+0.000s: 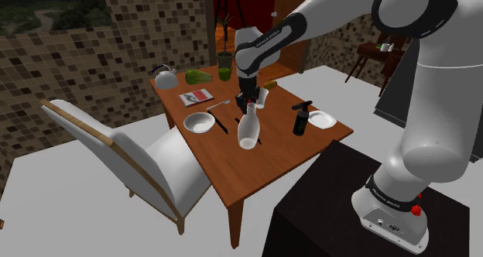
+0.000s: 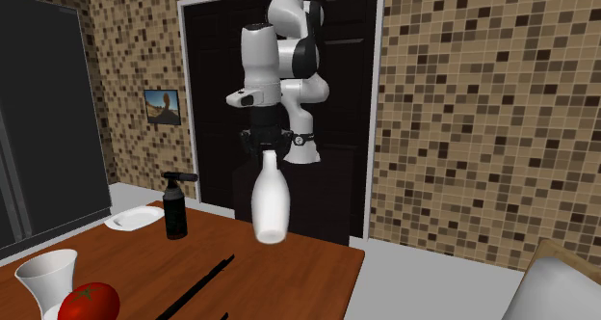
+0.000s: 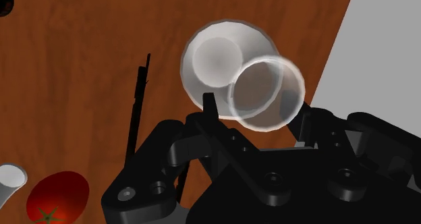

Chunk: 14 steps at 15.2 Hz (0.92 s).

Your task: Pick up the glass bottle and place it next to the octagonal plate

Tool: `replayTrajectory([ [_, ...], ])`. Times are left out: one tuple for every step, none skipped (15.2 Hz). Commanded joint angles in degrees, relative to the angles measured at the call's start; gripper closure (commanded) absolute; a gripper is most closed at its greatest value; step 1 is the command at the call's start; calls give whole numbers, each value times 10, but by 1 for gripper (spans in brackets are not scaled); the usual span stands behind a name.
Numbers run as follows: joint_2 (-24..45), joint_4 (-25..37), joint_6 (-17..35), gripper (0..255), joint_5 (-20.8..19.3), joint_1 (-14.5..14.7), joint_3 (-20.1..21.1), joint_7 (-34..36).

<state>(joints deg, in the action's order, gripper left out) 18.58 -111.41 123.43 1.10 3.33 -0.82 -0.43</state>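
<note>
Wooden table (image 1: 255, 166) below, the gripper (image 1: 248, 107) pinches the pale bottle (image 1: 248, 130) by its neck, tilted. Setting down beside the white plate (image 1: 322, 120), at the shoulder view's right, it might topple the black bottle (image 1: 300, 120).

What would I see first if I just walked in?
A big white robot arm holds a see-through white glass bottle by its neck in its black claw, up above the brown wooden table. Nearby, a black bottle stands beside a white octagonal plate.
</note>
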Motion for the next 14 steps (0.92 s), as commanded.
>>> replayTrajectory([
  [-8, 6, -14, 255, 0, 0, 0, 0],
  [-12, 9, -21, 255, 0, 0, 0, 0],
  [-16, 11, -27, 255, -1, 0, 0, 0],
  [-20, 14, -34, 255, -1, 0, 0, 0],
  [-23, 17, -40, 255, -1, 0, 0, 0],
  [-27, 20, -47, 255, -1, 0, 0, 1],
  [-31, 23, -54, 255, -1, 0, 0, 1],
  [-34, 26, -60, 255, -1, 0, -1, 1],
  [-38, 30, -67, 255, -1, 0, -1, 1],
  [-41, 33, -74, 255, -1, 0, -1, 1],
  [-44, 37, -81, 255, -2, 0, -1, 1],
  [-47, 40, -88, 255, -2, 0, -1, 1],
  [-50, 44, -95, 255, -2, 0, -1, 1],
  [-53, 48, -101, 255, -2, 0, -1, 2],
])
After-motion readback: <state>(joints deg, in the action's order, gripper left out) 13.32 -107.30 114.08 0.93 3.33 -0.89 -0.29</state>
